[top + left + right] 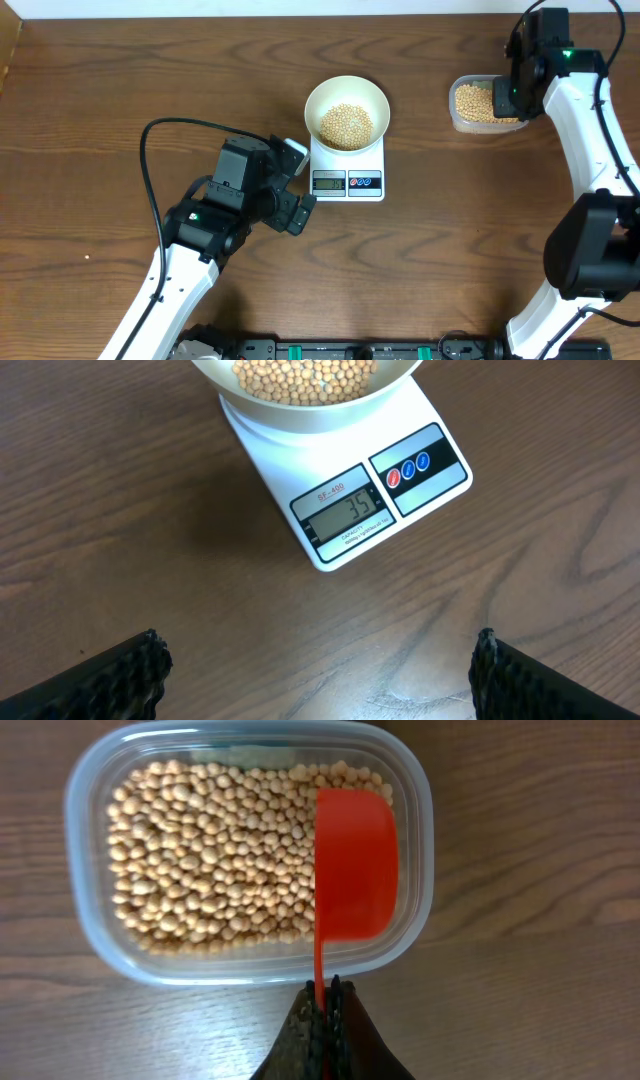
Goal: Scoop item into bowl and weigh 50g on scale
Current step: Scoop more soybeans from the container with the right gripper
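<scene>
My right gripper (pixel 326 992) clamped the red scoop (pixel 355 860) at lower centre, cup over the beans (pixel 200 860) in the tub (pixel 420 840); my left gripper (pixel 318 675) gaped below the scale (pixel 345 510).

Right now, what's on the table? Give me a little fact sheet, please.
bowl: white, on the scale, partly filled with beans
scale: display reads 35
tub: clear, holds more beans
scoop: red, over the tub, handle pinched by right gripper
left gripper: open, empty, beside the scale
</scene>
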Available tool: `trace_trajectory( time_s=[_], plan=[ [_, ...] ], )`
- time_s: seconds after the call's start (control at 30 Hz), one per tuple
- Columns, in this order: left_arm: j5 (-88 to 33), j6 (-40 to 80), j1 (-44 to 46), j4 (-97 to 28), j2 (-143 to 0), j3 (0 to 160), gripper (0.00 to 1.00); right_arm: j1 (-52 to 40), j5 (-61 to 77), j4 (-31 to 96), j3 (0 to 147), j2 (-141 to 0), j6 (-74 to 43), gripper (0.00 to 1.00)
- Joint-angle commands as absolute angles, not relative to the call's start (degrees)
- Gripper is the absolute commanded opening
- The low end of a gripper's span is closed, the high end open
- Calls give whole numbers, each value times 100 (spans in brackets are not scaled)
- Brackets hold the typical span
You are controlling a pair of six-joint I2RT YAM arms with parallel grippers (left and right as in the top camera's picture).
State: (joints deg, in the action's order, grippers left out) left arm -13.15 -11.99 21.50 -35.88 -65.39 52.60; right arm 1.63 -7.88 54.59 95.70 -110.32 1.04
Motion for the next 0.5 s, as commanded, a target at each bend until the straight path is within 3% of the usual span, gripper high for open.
trace_trajectory(
  time_s=[0.0,0.47],
  plan=[
    [-1238,-1173,2156,-3597,-6560,5225,98,145,-1013,5317,9349,-10982,43,1],
    [-1236,-1173,2156,-3597,-6560,5225,98,145,482,4687,8746,-10982,-556,1]
  ],
)
